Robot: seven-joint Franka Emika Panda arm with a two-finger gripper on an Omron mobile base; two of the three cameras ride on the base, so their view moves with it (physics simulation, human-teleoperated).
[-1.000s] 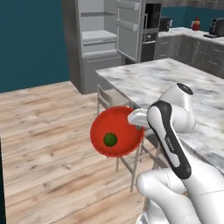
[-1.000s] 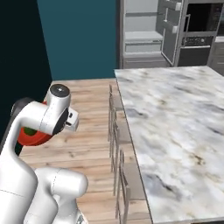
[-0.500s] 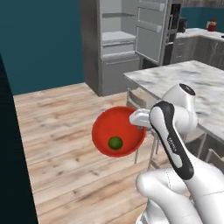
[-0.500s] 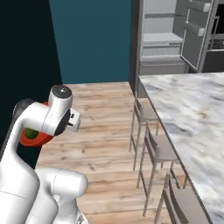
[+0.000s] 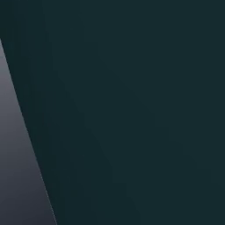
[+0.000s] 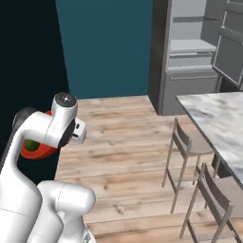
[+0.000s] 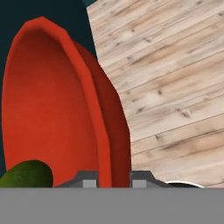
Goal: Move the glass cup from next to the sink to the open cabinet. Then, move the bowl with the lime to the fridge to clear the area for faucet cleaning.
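between the closed fingertips (image 7: 89, 179) of the gripper (image 7: 114, 180) sits the rim of the bowl (image 7: 57, 113), lime (image 7: 27, 175) inside it, carried over wood floor, fridge (image 6: 190, 52) well ahead, so stowing remains.

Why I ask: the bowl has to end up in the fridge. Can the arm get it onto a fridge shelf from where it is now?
Probably not yet. The gripper is shut on the red bowl's rim, lime inside, but the fridge stands well off across open wood floor. Nothing blocks the way.
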